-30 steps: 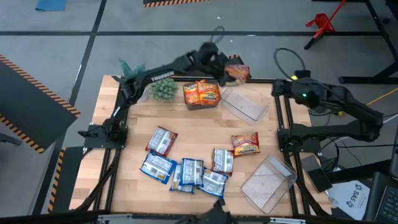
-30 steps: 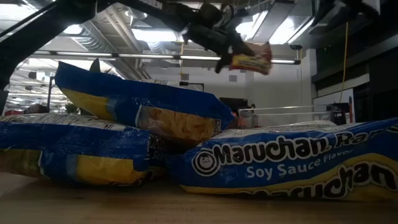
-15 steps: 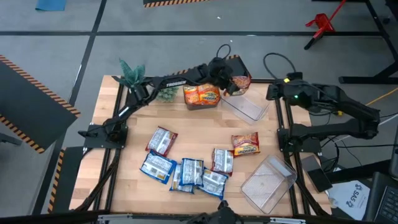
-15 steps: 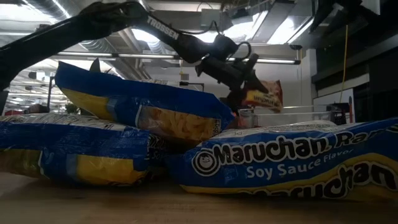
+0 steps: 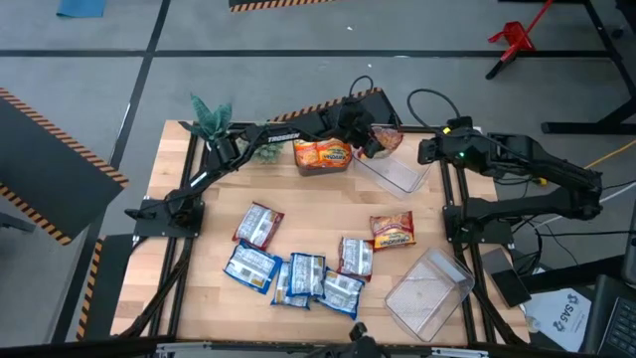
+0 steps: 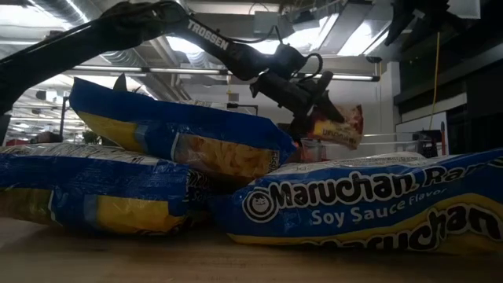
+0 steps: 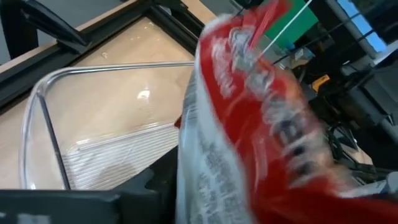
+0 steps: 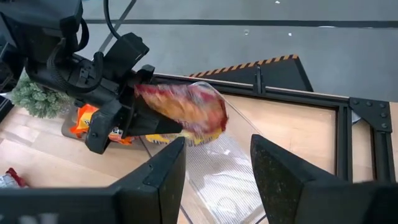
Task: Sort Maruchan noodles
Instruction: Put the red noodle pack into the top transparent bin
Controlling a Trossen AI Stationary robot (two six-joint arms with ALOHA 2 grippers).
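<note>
My left gripper (image 5: 368,139) reaches across the table's far side and is letting go of a red-brown noodle packet (image 5: 387,137), just above the clear bin (image 5: 396,171) at the far right. The low view shows the packet (image 6: 339,126) tilted, and the right wrist view shows it (image 8: 186,111) blurred. My right gripper (image 8: 217,168) hovers open over the far right edge, facing the bin, with nothing between its fingers. Orange packets (image 5: 323,154) lie in a bin at the far middle. Several blue packets (image 5: 296,276) and three red-brown packets (image 5: 392,231) lie on the table. My left gripper has one end of the red-brown packet (image 8: 151,99) between its two fingers. The fingers come slanting down from the table's left. The packet sticks out beyond them, tilted and clear of the bin below.
A second clear bin (image 5: 429,291) lies at the near right corner. Two small green plants (image 5: 211,114) (image 5: 260,147) stand at the far left. The black frame rails (image 5: 452,189) run along the table's sides. Blue packets (image 6: 157,165) fill the foreground of the low view.
My left gripper has come down with the red-brown packet and moved a little toward the table's right. It has gone from high above the far edge to just over the far right bin. The packet has tipped, its free end now lower.
</note>
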